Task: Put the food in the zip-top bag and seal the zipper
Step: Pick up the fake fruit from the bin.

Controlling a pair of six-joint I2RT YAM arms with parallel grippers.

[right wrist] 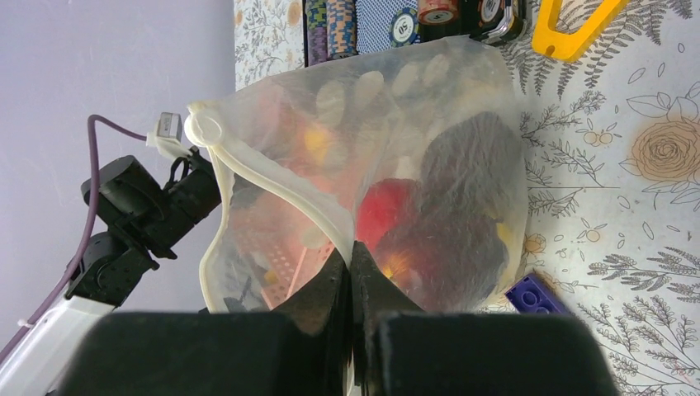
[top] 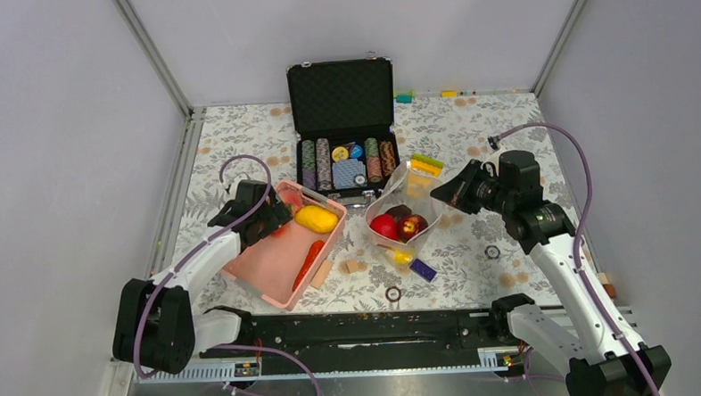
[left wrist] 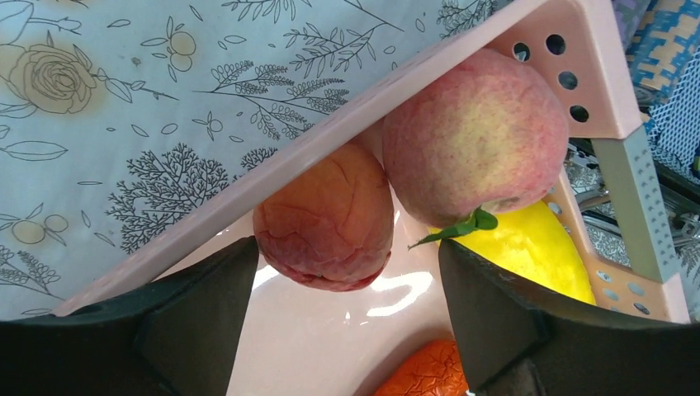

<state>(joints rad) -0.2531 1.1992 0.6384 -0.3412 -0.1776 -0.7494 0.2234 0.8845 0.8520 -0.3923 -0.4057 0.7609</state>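
My left claw (left wrist: 347, 247) hangs inside the pink basket (left wrist: 347, 132), jaws apart on either side of a reddish fruit (left wrist: 326, 216). A peach (left wrist: 475, 136), a yellow fruit (left wrist: 528, 252) and an orange piece (left wrist: 425, 375) lie close beside it. My right claw (right wrist: 352, 257) is clamped on the rim of the zip-top bag (right wrist: 462, 107). The bag's mouth gapes, just in front of the poker chip case (top: 341, 96), with red fruit (right wrist: 386, 210) inside.

A black case (top: 341, 96) stands open on the floral table (top: 505, 129), poker chips (top: 323, 163) in its tray. Near-left of the case sits a pink basket (top: 265, 260). Nearer than the case lie tan blocks (top: 354, 266) and a purple block (top: 423, 270). Just left of it lies a yellow piece (top: 426, 164).
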